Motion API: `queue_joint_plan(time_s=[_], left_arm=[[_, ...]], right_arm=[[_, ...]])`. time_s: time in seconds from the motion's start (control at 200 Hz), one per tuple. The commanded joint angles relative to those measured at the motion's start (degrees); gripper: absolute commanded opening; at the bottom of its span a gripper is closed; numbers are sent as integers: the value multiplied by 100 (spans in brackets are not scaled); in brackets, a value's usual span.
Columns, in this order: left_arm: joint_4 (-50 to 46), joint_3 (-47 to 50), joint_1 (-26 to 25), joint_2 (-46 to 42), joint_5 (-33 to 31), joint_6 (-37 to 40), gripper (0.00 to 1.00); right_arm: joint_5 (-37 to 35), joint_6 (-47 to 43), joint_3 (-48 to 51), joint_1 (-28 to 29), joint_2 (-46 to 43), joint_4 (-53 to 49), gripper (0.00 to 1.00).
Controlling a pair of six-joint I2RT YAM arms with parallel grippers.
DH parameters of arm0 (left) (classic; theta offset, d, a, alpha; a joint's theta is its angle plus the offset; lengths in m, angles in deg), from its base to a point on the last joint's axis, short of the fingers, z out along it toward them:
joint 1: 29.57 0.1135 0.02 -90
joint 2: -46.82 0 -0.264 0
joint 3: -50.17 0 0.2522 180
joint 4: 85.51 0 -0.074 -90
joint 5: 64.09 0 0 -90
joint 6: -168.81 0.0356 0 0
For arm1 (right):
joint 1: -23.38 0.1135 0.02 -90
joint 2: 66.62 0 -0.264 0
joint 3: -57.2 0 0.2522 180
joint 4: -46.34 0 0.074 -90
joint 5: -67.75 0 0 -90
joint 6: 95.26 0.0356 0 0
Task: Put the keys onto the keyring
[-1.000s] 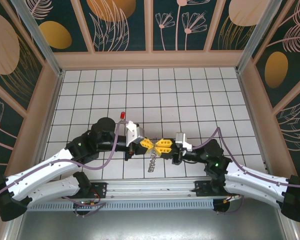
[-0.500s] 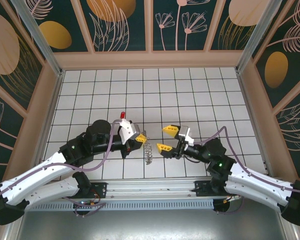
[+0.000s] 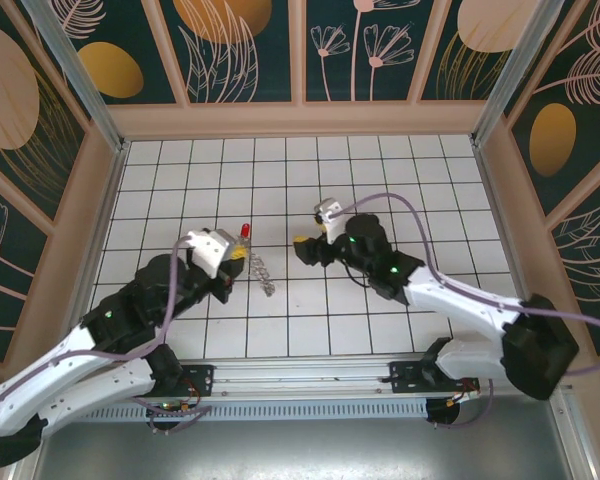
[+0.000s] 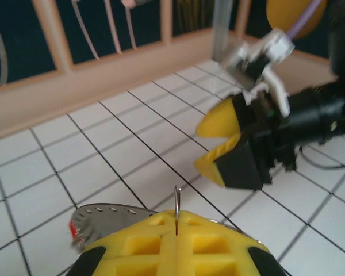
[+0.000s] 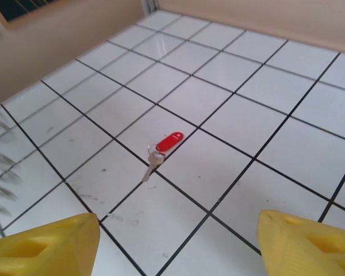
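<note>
Left hand (image 3: 236,260) pinches the keyring (image 3: 264,273) left of the tabletop's middle; right hand (image 5: 178,241) hangs wide open to the right of the key (image 5: 163,148) lying flat nearby; looks like key pickup, so next it'll need a careful low pinch.

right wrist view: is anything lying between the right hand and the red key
Nothing. In the right wrist view, the stretch from the open right hand to the red key is bare white tile crossed by dark grout lines.
</note>
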Motion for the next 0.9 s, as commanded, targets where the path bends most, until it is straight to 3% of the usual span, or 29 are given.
queue_joint_plan(time_s=[0.0, 0.15, 0.3, 0.52, 0.646, 0.781, 0.896], left_arm=[[87, 90, -16, -227, -874, -76, 0], [-193, 64, -21, -187, -1308, -299, 0], [-137, 204, -17, -322, -1331, -640, 0], [-52, 511, -13, -461, -1246, -1263, 0], [-69, 662, -20, -972, -1599, -1440, 0], [-19, 774, -21, -1620, -1781, -1417, 0], [-100, 769, -21, -1615, -1785, -1347, 0]], right_arm=[[147, -46, -686, -4, 664, -136, 71], [372, -69, -1442, 36, 1932, -229, 68], [355, -145, -2163, 149, 2950, -224, 67], [371, -331, -3189, 307, 4058, -414, 67], [534, -284, -3631, 337, 4590, -504, 67], [277, -381, -4191, 481, 5116, -813, 65], [-190, -411, -4562, 604, 5451, -1055, 64]])
